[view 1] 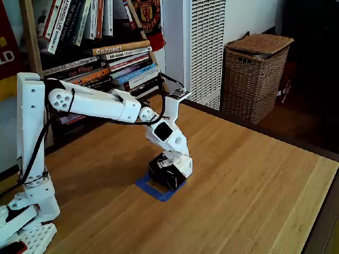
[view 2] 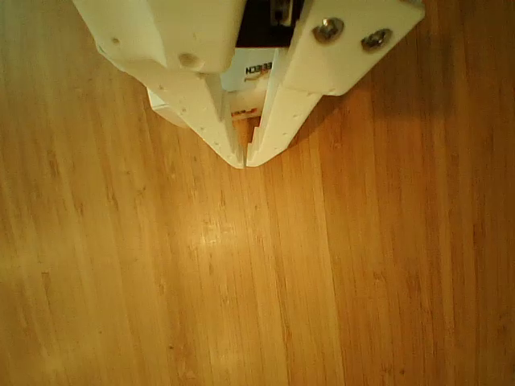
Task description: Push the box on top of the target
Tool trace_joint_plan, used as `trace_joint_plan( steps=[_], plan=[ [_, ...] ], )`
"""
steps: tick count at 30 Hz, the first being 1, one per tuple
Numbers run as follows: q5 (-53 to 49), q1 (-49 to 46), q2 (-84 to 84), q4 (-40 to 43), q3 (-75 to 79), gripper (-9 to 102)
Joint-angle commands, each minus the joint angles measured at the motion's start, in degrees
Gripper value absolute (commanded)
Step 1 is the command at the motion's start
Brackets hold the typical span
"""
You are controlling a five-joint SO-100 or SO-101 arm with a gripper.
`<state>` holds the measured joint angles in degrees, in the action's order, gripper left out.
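In the fixed view the box [view 1: 163, 173], black with a white printed top, rests over the target [view 1: 153, 191], a blue tape square on the wooden table. Only the tape's near-left edge and corner show past the box. My gripper [view 1: 184, 168] points down and is at the box's far side. In the other view its white fingers come in from the top and the gripper [view 2: 245, 161] is shut, with the tips meeting just above the wood. A strip of the box's white top [view 2: 256, 72] shows in the gap behind the tips.
A bookshelf [view 1: 106, 58] stands behind the arm, with a white slatted unit [view 1: 204, 47] and a wicker basket [view 1: 256, 74] off the table's far side. The arm's base [view 1: 29, 174] stands at the left. The table's edge [view 1: 323, 206] runs down the right.
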<state>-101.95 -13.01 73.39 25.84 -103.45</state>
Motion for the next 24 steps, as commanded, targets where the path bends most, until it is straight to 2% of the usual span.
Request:
trace_joint_plan(
  steps=[1, 24],
  plan=[
    [0.09, 0.00, 1.93, -0.18, -0.35, 0],
    [-1.05, -1.14, 9.40, 3.25, -2.11, 0]
  ],
)
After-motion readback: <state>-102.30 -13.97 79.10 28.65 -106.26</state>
